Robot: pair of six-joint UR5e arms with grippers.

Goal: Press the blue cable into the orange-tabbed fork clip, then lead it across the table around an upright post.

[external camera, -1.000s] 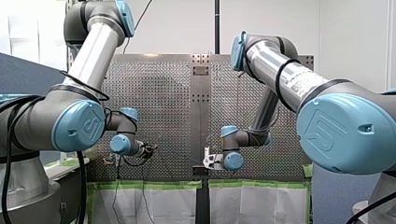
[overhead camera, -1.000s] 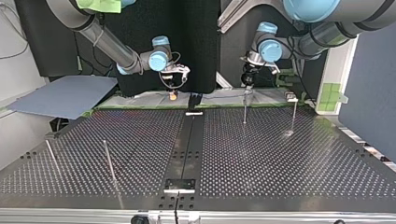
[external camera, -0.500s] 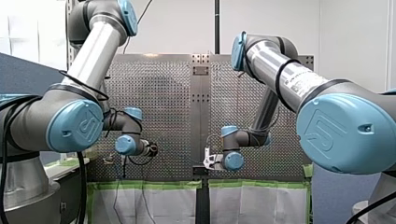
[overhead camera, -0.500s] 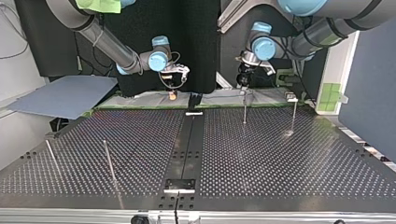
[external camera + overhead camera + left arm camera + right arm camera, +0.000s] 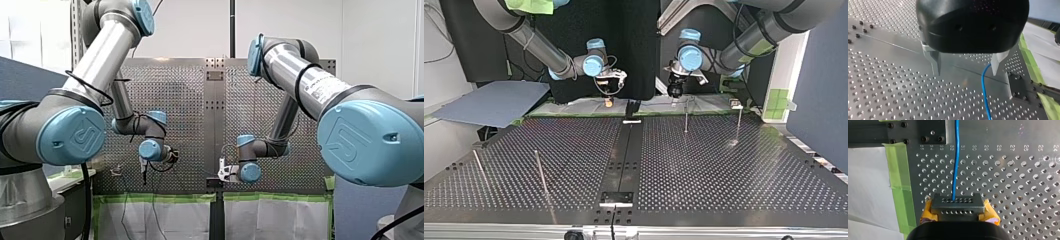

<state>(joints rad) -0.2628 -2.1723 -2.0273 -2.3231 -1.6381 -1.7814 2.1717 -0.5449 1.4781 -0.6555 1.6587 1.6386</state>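
Blue cable (image 5: 955, 165) runs in a straight line over the perforated worktop (image 5: 1023, 170), leading away from my right tool (image 5: 958, 206). That tool is closed on a grey block at the cable's near end, and yellow pads (image 5: 927, 213) show at either side of the grip. Green tape (image 5: 899, 182) edges the worktop just beside this tool.

In the left wrist view the cable passes between the metal fingers (image 5: 936, 62) of my left tool (image 5: 965, 72), close to one finger and apart from the other. That tool stands wide and grips nothing, hanging above the worktop.

In the top view both tools hang near the worktop's far edge, my right at the view's left and my left at its right. My left tool is near a thin upright post (image 5: 686, 116). A second post stands further right, and two more stand at the view's left.
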